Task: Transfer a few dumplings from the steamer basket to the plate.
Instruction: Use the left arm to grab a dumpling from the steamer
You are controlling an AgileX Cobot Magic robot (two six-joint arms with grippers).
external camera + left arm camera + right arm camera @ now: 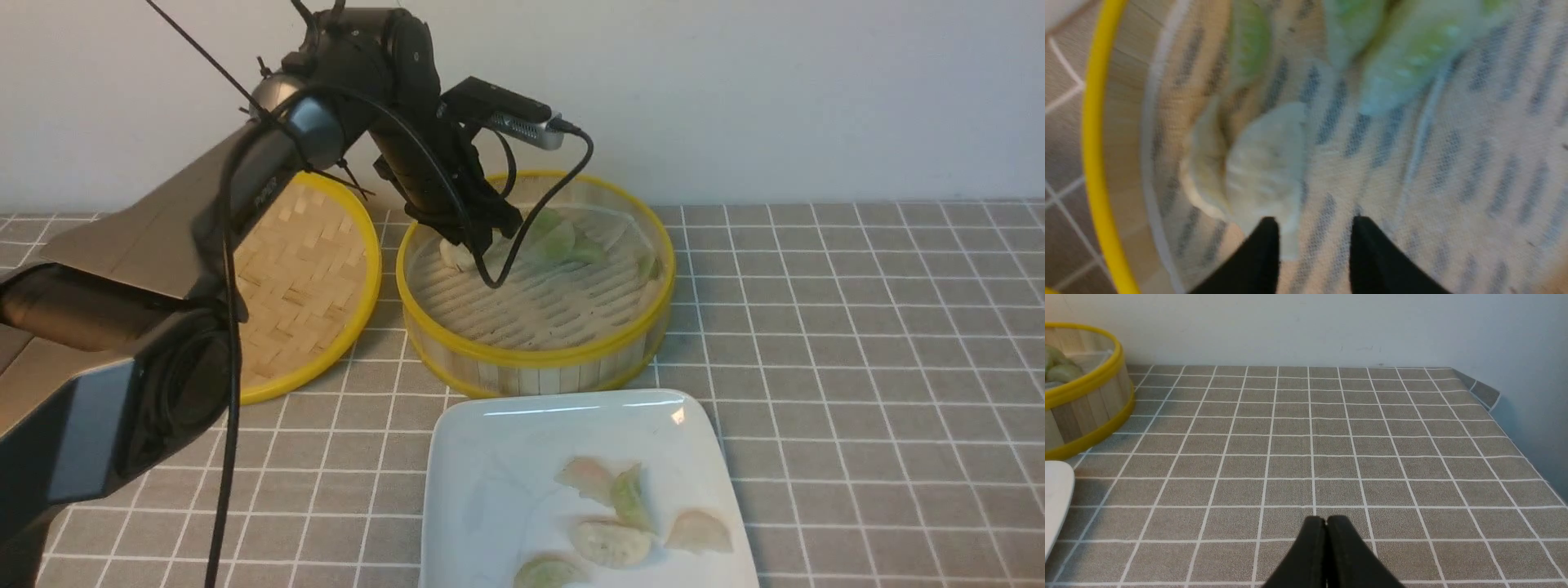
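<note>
The steamer basket (pixel 535 357) stands at the middle back, with a pale dumpling (pixel 455 255) and green dumplings (pixel 559 238) inside. My left gripper (pixel 482 237) reaches down into its left side. In the left wrist view the gripper (pixel 1314 222) is open just over the cloth-lined floor. The pale dumpling (pixel 1261 167) lies beside one fingertip, with only liner between the jaws. Several dumplings (pixel 612 541) rest on the white plate (pixel 490 457) in front. My right gripper (pixel 1326 519) is shut and empty over the tiled table.
The flat woven bamboo lid (pixel 302 278) lies left of the basket, partly behind my left arm. A cable hangs from the left wrist camera into the basket. The table's right edge and a wall (pixel 1527 396) border the right side.
</note>
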